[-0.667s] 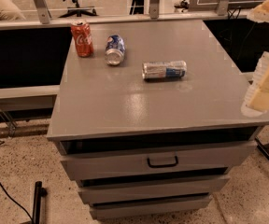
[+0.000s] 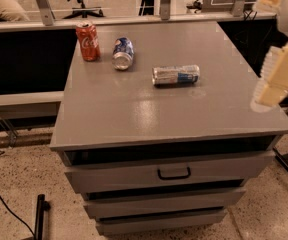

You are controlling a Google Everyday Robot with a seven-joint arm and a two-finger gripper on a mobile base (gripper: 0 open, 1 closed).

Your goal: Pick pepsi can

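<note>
The pepsi can point(image 2: 123, 53) lay on its side at the far left of the desk point(image 2: 149, 119), just right of a standing red can point(image 2: 88, 41). A silver can point(image 2: 176, 75) lay nearer the middle. The gripper point(image 2: 276, 79) hung at the right edge, well apart; it was spread. It looked like the reaching step. Next it had to go far and left.

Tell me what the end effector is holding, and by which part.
Nothing: the end effector hangs by the right edge of the cabinet; the pepsi can lies untouched on it.
</note>
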